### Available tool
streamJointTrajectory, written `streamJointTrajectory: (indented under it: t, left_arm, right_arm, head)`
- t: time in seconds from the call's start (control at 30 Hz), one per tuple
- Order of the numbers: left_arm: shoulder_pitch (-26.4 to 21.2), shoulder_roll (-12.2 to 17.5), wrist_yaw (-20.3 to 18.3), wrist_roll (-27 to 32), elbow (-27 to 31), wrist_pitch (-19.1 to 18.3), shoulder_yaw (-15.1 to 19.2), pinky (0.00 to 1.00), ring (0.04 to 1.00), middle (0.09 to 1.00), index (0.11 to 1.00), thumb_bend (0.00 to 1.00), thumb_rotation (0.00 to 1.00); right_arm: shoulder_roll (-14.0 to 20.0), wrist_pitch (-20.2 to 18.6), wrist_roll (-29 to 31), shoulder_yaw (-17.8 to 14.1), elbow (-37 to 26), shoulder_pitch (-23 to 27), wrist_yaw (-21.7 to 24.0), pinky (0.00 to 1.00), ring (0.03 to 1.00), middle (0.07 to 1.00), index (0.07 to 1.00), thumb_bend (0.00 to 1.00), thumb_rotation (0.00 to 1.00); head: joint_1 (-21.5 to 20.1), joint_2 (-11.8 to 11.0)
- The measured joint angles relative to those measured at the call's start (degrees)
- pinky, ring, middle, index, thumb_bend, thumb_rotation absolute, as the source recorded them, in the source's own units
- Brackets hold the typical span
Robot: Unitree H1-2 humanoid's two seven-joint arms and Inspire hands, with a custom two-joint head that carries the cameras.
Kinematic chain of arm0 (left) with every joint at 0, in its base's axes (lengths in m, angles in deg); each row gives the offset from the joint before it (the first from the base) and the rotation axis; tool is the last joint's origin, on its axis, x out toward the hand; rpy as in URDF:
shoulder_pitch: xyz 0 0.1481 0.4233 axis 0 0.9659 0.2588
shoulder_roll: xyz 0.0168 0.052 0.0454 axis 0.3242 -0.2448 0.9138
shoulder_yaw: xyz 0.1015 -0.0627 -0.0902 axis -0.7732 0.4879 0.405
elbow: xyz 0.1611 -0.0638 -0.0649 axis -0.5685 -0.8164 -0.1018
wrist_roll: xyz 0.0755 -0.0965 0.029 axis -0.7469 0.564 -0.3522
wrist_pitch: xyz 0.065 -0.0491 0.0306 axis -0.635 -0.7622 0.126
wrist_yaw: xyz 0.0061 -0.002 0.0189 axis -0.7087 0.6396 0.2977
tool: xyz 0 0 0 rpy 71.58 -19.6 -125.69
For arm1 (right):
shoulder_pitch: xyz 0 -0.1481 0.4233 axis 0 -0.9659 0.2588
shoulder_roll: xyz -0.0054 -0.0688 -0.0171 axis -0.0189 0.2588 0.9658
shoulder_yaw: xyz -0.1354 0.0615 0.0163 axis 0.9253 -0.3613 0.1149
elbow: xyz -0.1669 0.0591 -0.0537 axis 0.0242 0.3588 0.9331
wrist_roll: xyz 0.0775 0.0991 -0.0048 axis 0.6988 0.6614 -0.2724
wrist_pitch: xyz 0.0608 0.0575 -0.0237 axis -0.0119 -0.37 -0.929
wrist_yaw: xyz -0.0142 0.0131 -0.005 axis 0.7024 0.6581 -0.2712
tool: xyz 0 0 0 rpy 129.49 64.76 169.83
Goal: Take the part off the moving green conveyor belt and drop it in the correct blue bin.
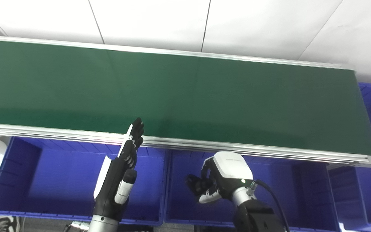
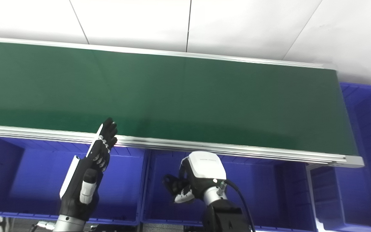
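Matte green belt (image 1: 185, 96), flat, aluminium-railed; glossy blue plastic bins (image 1: 63, 180) along its near edge; left hand (image 1: 121, 174) fingers straight, apart; right hand (image 1: 217, 180) fingers curled, empty.

both head views are angled down at the green conveyor belt (image 1: 185, 96), shared closely, running 9 to 3 o'clock.
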Motion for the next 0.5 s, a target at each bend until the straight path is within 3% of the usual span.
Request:
streamJointTrajectory:
  t: [0.2,0.33,0.47,0.5]
  left_arm:
    - [-0.4,0.0,-0.1,-0.1,-0.1,-0.1,-0.1,1.00,1.000,1.000,1.000,0.89,1.00]
    - [-0.4,-0.1,-0.1,-0.7,-0.2,-0.3,-0.2,1.00,0.996,1.000,1.000,0.89,1.00]
    - [-0.3,-0.4,0.0,-0.7,-0.7,-0.3,-0.2,0.99,0.990,1.000,1.000,0.89,1.00]
    - [-0.3,-0.5,-0.1,-0.7,-0.8,-0.3,-0.2,0.99,0.990,1.000,1.000,0.88,1.00]
  right_arm:
    - [0.3,-0.4,-0.2,0.9,0.0,0.1,1.6,0.62,0.761,0.861,0.868,1.00,0.87]
    - [0.6,-0.5,0.7,0.8,-0.8,0.0,1.8,0.62,0.749,0.851,0.870,1.00,0.88]
    - [0.3,-0.8,1.7,0.6,-6.6,-1.0,4.8,0.53,0.690,0.810,0.848,1.00,0.88]
    - [-0.1,-0.9,2.7,0.4,-8.5,-1.4,6.0,0.49,0.655,0.761,0.803,1.00,0.89]
  head:
    - [-0.3,-0.2]
    - [-0.1,-0.6]
    - [-0.1,-1.3]
    - [-0.3,-1.5]
